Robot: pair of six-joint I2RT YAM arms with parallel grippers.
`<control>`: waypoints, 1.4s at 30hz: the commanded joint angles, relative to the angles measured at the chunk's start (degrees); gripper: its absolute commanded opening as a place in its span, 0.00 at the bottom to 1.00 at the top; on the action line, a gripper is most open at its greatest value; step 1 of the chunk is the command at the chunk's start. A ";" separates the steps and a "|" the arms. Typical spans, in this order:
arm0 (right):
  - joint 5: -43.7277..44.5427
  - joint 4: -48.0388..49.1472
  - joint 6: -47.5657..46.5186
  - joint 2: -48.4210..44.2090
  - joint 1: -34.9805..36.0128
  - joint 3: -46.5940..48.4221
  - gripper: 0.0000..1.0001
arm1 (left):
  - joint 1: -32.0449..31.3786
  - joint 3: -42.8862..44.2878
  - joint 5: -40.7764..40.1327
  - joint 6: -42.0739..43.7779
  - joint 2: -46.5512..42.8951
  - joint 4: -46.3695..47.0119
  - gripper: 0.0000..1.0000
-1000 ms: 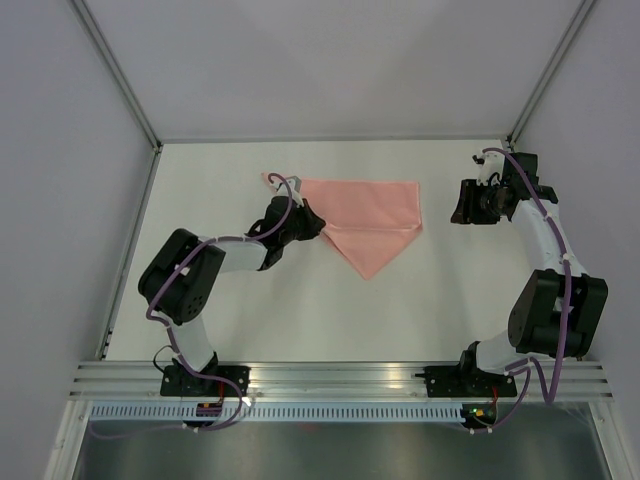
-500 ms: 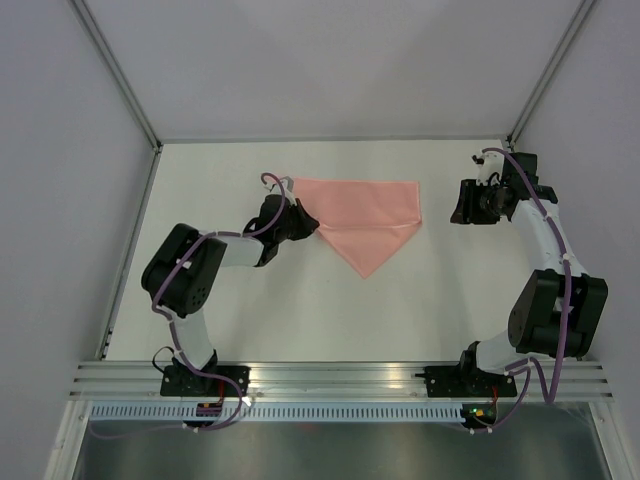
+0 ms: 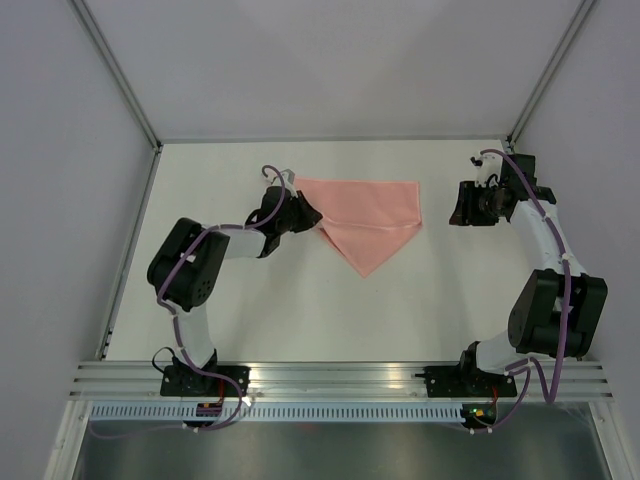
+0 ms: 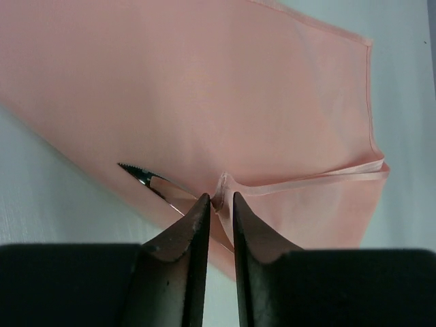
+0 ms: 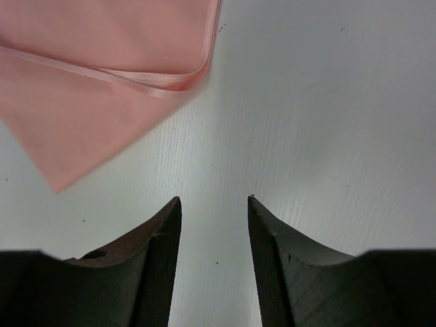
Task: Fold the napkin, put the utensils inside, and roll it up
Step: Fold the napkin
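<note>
The salmon-pink napkin (image 3: 372, 212) lies folded into a triangle at the back middle of the table, point toward me. My left gripper (image 3: 313, 215) is at its left end, slightly open, with a fold of napkin edge (image 4: 219, 201) between its fingertips. In the left wrist view the napkin (image 4: 204, 88) fills the frame, and the knife's serrated silver blade (image 4: 144, 176) shows just left of my fingers. Its handle is hidden. My right gripper (image 3: 458, 205) is open and empty, right of the napkin. Its wrist view shows the gripper (image 5: 214, 199) over bare table, with the napkin's right corner (image 5: 102, 82) at the upper left.
The white table (image 3: 300, 310) is walled by grey panels on the left, back and right. A metal rail (image 3: 340, 375) runs along the near edge by the arm bases.
The left wrist has turned and shifted slightly toward the back. The napkin's small left tip that stuck out beyond the gripper no longer shows. The right arm has not moved.
</note>
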 commanded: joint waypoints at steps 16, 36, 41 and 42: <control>-1.05 1.01 -0.45 -1.18 0.22 -0.46 0.50 | 11.77 3.03 -6.17 -6.01 -4.36 -6.41 0.54; -0.52 1.45 -0.62 -1.18 1.19 -0.55 0.50 | 18.20 22.44 -4.77 -8.48 12.96 -16.96 0.53; 0.09 1.63 -0.53 -0.92 1.80 -0.55 0.50 | 18.46 27.79 -5.29 -7.95 15.77 -20.46 0.50; 0.18 1.63 -0.53 -0.83 1.89 -0.55 0.50 | 18.46 28.59 -5.38 -7.95 16.64 -20.74 0.50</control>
